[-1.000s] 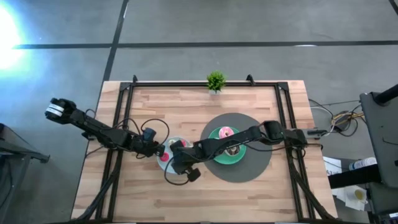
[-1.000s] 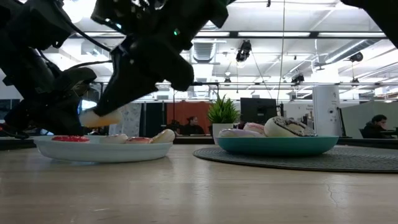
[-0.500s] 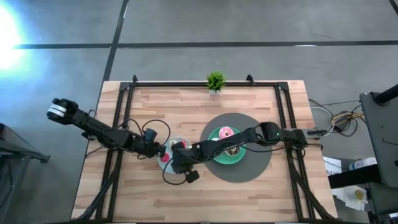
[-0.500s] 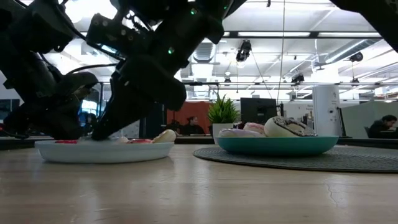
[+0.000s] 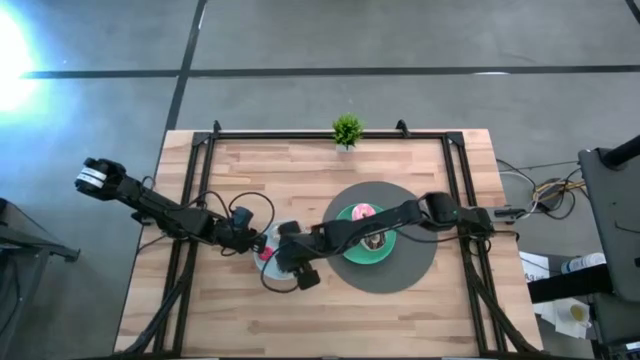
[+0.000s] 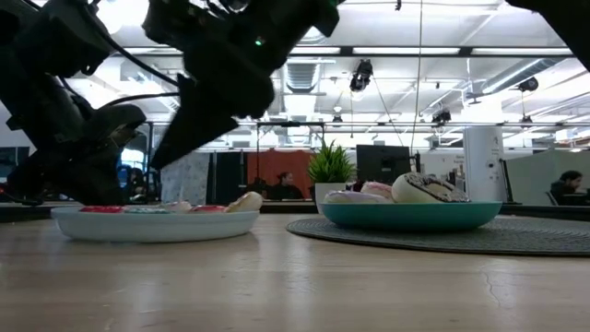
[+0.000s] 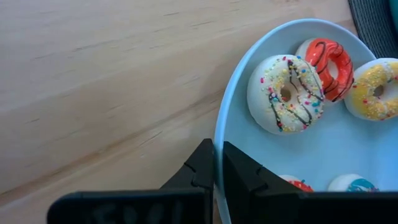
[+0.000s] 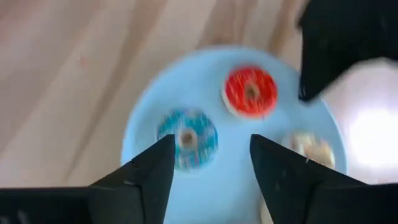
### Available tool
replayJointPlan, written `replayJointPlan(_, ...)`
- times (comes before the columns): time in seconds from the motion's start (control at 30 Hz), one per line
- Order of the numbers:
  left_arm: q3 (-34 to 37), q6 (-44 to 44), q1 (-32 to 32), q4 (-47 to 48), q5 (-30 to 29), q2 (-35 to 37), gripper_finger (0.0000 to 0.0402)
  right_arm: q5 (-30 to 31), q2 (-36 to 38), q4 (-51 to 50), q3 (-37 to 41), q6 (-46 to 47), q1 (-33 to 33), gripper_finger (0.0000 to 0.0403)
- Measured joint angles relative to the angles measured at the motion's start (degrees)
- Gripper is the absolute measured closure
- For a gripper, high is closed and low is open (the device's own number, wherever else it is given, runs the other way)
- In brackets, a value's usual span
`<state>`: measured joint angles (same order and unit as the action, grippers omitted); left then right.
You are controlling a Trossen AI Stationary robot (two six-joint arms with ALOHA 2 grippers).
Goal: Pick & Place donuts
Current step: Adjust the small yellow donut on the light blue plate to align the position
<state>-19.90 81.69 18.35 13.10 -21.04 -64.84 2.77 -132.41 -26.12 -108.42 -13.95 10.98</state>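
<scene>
A light-blue plate [image 7: 323, 149] sits left of the table's middle and carries several mini donuts: a white sprinkled one [image 7: 286, 94], a red one [image 8: 250, 92], a yellow one [image 7: 376, 88] and a blue one [image 8: 186, 138]. My left gripper [image 7: 217, 152] is shut on the plate's left rim. My right gripper [image 8: 211, 140] hangs open above the plate [image 5: 266, 262], its fingers clear of the donuts. Larger donuts, one pink [image 5: 365, 211] and one dark-striped [image 6: 429, 189], lie on the green plate [image 6: 410, 215]. My left gripper pinches the light-blue plate's rim [image 7: 219, 134] between its two fingers, one outside the rim and one inside. The fingers slant down from the table's left side. The plate rests flat on the table.
The green plate stands on a round dark mat [image 5: 410, 270] right of the middle. A small potted plant [image 5: 347, 129] is at the far edge. Black frame rails [image 5: 190, 200] run along the table's sides, and cables [image 5: 250, 205] trail from the left arm.
My right gripper came down onto the light-blue plate with a small pale donut, opened and let it go there, then rose a little with its wrist rolled. The left gripper has kept its hold on the rim.
</scene>
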Motion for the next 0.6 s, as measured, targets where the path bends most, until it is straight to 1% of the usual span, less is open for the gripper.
replayJointPlan(0.1,0.0,0.0,0.0,0.3,0.0,0.0,0.0401,1.6,1.0,-6.3,0.0,1.5,-0.7,0.0194)
replayJointPlan(0.27,0.0,-0.1,0.0,0.7,0.0,0.0,0.0401,1.9,1.8,-15.2,0.2,4.9,-2.7,0.0193)
replayJointPlan(0.43,0.0,-0.5,0.0,0.9,0.0,0.0,0.0401,1.9,2.7,-15.1,0.3,3.0,-2.7,0.0191)
replayJointPlan(0.6,0.1,-0.6,0.0,0.9,0.0,0.0,0.0401,2.0,1.5,-15.5,1.2,1.3,-1.8,0.0191)
